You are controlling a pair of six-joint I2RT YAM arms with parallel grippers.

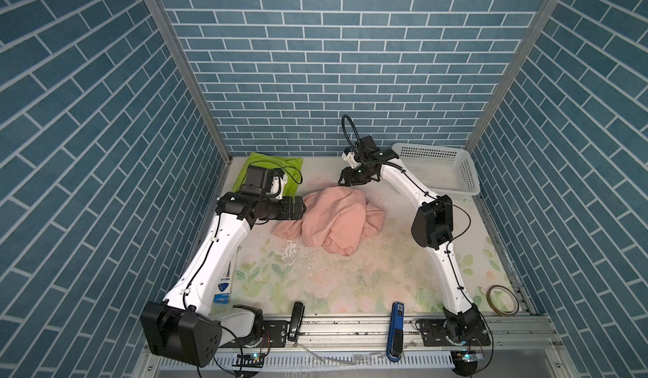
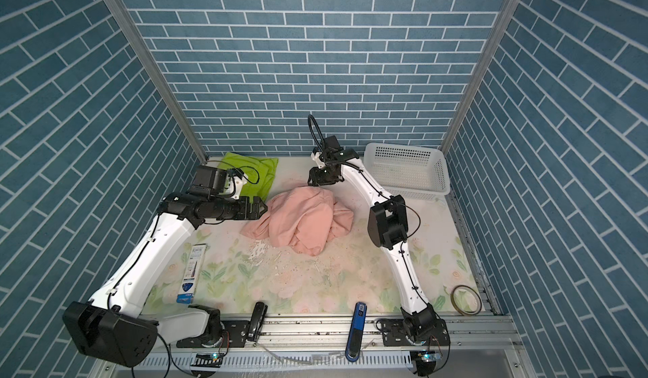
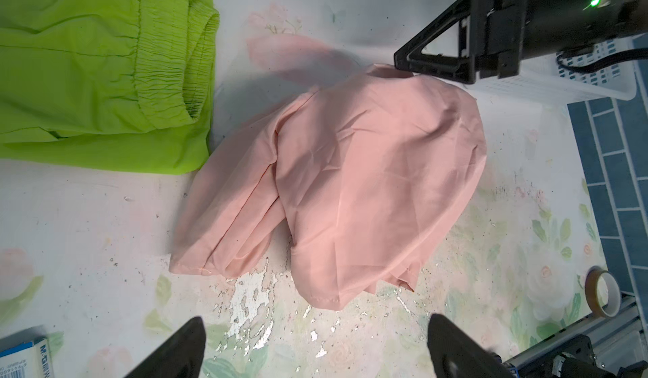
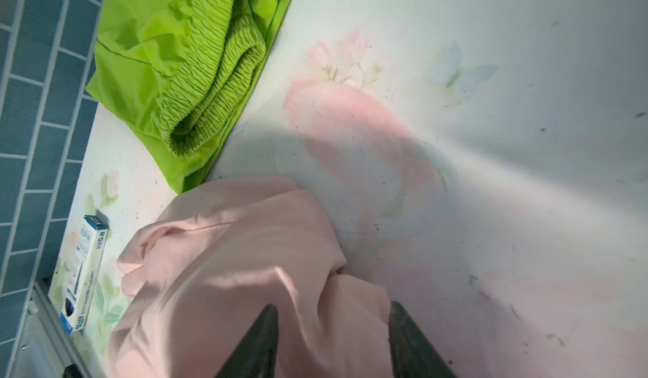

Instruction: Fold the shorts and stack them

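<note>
The salmon-pink shorts point(image 1: 333, 218) lie unfolded in a rumpled heap in the middle of the counter point(image 1: 315, 288). The lime-green shorts point(image 2: 259, 164) lie folded flat in the far left corner, just beside the heap and not stacked with it. In both top views the left arm's wrist hangs over the green pair and hides part of it.

A white perforated basket point(image 1: 463, 176) sits in the far right corner behind the right arm. A blue-and-white carton point(image 2: 191, 271) lies along the left edge and a tape roll point(image 3: 591, 287) near the front right corner. A black stapler point(image 1: 296, 318) and a blue one point(image 1: 396, 327) rest on the front rail. All of these are well apart from the heap.

The left arm leans forward with its forearm level and turned inward. The left claw point(image 2: 263, 209) sits at the heap's left edge, spread wide and empty. The right arm bends at a raised elbow. The right claw point(image 4: 333, 309) points down at the heap's far top, fingers partly apart, with the fabric beneath them and nothing visibly pinched
</note>
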